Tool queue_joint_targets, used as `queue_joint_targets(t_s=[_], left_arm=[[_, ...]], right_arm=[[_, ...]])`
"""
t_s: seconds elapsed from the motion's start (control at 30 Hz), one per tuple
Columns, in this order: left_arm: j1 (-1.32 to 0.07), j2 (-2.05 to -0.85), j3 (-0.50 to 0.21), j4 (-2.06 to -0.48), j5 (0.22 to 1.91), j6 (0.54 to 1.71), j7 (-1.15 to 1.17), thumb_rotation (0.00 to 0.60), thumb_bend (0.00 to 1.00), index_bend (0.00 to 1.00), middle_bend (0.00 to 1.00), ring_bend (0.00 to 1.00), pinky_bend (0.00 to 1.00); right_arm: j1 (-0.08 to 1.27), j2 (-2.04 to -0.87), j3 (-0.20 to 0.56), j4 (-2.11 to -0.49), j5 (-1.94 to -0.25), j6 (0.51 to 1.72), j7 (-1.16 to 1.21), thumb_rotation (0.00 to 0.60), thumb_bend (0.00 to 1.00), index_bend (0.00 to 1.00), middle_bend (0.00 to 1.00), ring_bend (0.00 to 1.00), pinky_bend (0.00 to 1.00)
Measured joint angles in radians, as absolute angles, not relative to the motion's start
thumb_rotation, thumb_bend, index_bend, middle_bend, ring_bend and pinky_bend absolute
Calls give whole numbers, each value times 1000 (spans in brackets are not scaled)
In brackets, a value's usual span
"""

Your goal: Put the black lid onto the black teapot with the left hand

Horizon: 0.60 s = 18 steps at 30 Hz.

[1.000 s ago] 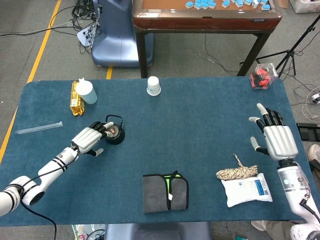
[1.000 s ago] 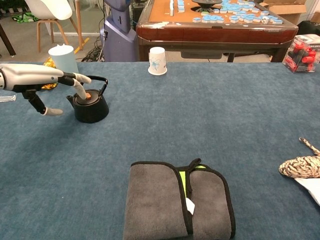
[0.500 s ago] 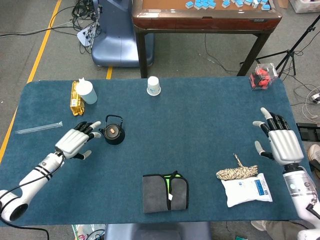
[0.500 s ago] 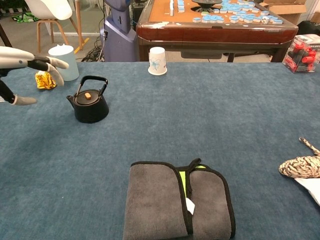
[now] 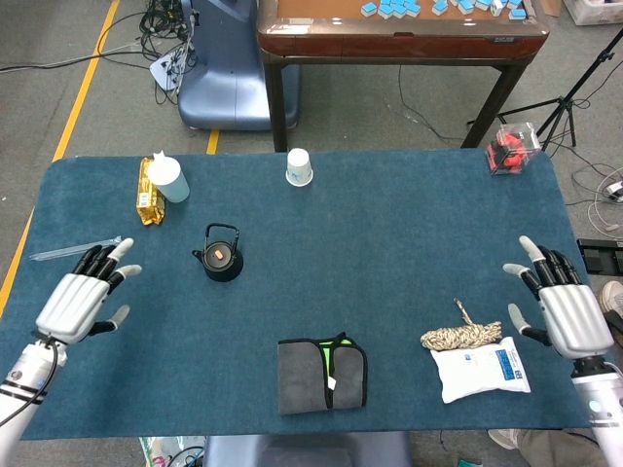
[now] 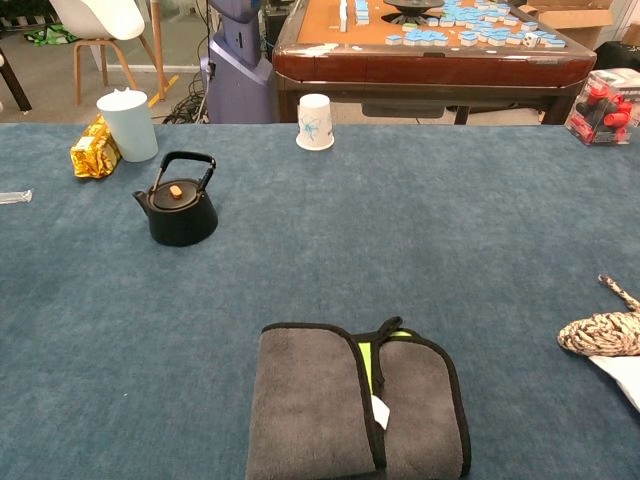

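The black teapot (image 5: 221, 261) (image 6: 180, 211) stands on the blue table left of centre, its handle upright. The black lid (image 5: 221, 257) (image 6: 176, 192), with an orange knob, sits on top of it. My left hand (image 5: 80, 296) hovers open over the table's left edge, well to the left of the teapot, fingers spread and holding nothing. My right hand (image 5: 560, 302) is open at the far right edge, fingers spread. Neither hand appears in the chest view.
A paper cup (image 5: 299, 166) stands at the back centre. A pale blue cup (image 5: 169, 179) and gold packet (image 5: 147, 193) sit back left. A folded grey cloth (image 5: 322, 375) lies front centre. Rope (image 5: 460, 336), a white packet (image 5: 481, 368) and a clear tube (image 5: 74, 250) also lie here.
My left hand let go of the lid on the teapot and drew back left toward the table edge, leaving the chest view. My right hand moved slightly nearer and right.
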<state>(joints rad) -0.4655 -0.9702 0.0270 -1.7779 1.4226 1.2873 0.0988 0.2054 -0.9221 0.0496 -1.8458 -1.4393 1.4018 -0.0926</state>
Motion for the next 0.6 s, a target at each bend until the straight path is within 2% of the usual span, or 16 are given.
queue_joint_targets(t_s=[0.27, 0.6], left_arm=[[-299, -1049, 85, -1690, 1540, 1465, 43, 600, 344, 250, 0, 0, 0], [-221, -1088, 103, -1640, 1595, 1522, 30, 600, 344, 250, 0, 0, 0]], right_arm=[[101, -923, -11, -1818, -1558, 1531, -68, 600, 417, 249, 33, 4, 0], [3, -920, -60, -1792, -1665, 1648, -60, 600, 418, 249, 33, 4, 0]])
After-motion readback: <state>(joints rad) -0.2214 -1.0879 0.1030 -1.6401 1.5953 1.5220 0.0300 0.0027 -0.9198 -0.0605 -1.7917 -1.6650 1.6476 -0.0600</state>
